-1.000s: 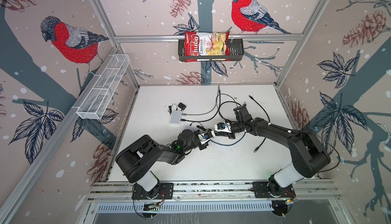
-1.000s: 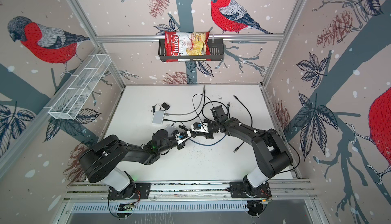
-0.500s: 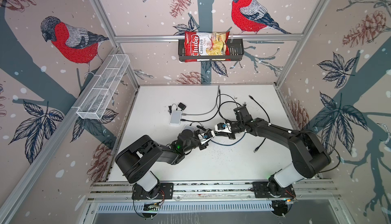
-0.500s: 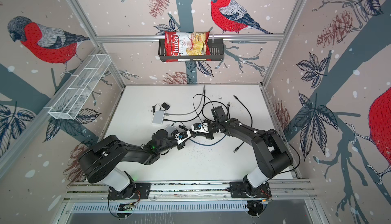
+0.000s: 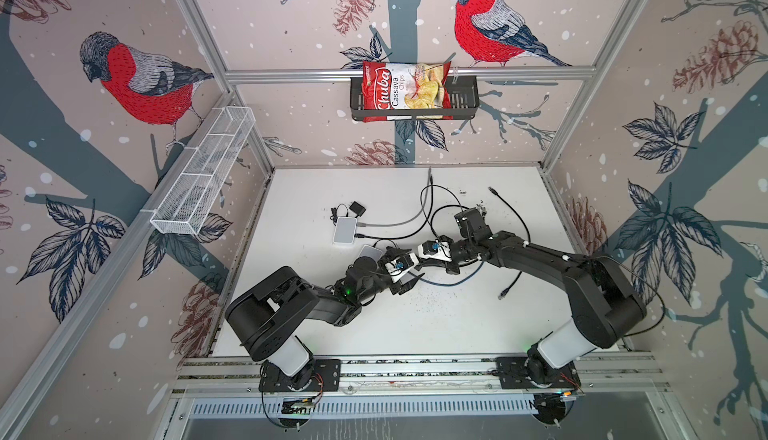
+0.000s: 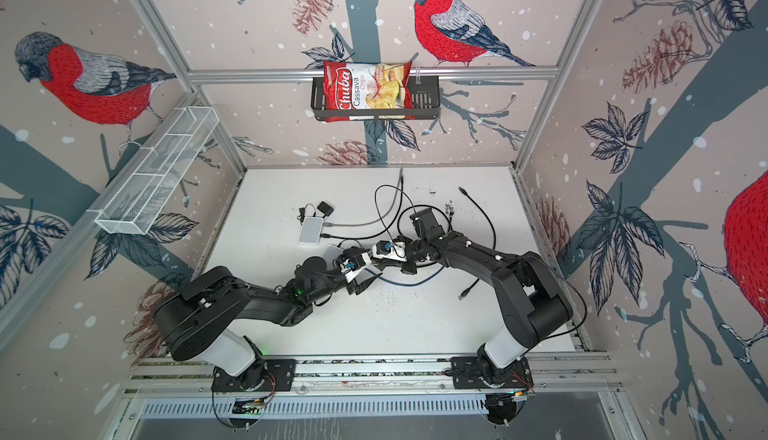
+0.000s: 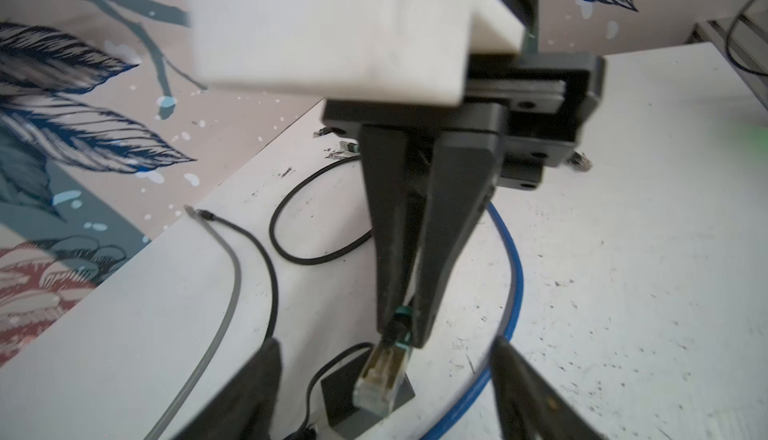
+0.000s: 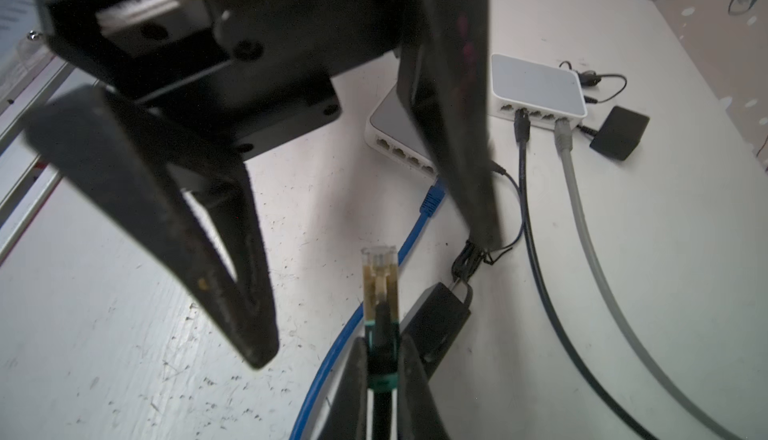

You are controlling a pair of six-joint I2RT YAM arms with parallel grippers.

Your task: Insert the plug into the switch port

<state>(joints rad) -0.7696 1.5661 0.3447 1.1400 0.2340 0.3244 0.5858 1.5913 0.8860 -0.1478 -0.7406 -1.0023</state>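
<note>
1. Above the table (image 8: pixel 104 292), the right hand (image 7: pixel 405 329) is clenched on the rear boot of the plug (image 8: pixel 379 275), leaving its clear tip free for insertion.
2. The left hand (image 8: pixel 372 298) stands spread wide either side of the plug, gripping nothing.
3. The nearest switch (image 8: pixel 399 142) has empty ports facing the plug, so it is probably the target.

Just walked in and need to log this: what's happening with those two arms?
The right gripper is shut on a clear Ethernet plug. The left gripper is open around that plug, not gripping it. The nearer white switch lies ahead with free ports; the plug is not inserted yet.
</note>
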